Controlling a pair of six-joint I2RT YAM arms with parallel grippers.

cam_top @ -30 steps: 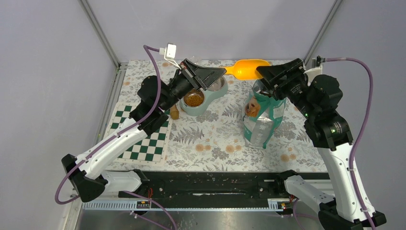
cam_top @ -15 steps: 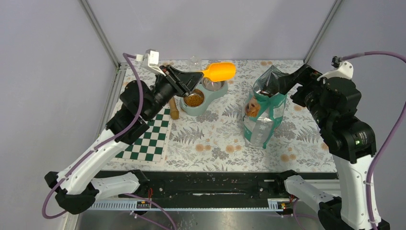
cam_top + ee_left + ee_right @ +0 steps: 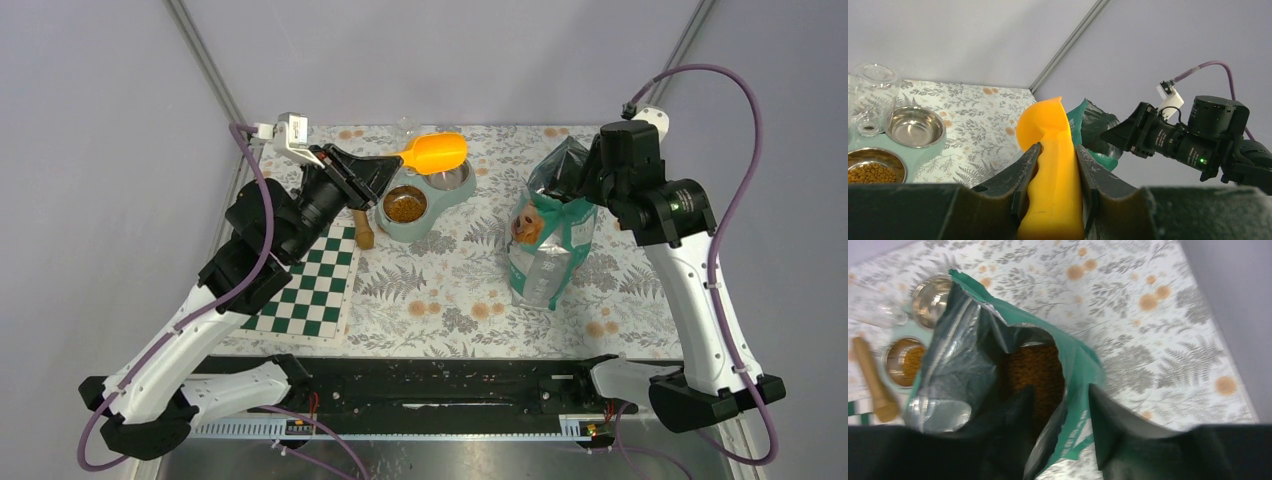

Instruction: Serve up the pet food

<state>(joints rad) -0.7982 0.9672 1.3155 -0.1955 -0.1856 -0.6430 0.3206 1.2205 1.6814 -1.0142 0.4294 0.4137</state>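
Grey walls close in a table [image 3: 450,290] spread with a fern-and-flower cloth, a green-and-white chequered mat [image 3: 300,295] lying at its left edge. Right of centre stands a teal-and-silver bag [image 3: 548,255], its mouth gaping. The right gripper [image 3: 580,178] hangs over that mouth with its jaws apart, one finger inside the bag's rim and one outside, clamping nothing. Toward the far edge, left of centre, sits a pale-green twin-bowl feeder [image 3: 405,233]. The left gripper [image 3: 383,166], above the feeder's left end, is pressed tight on the handle of an orange scoop [image 3: 433,153], whose bowl hovers over the feeder's far dish. The pet food [image 3: 404,208] fills the near dish, just below the scoop and toward the near edge from it. More shows deep in the bag, directly beneath the right gripper's fingers.
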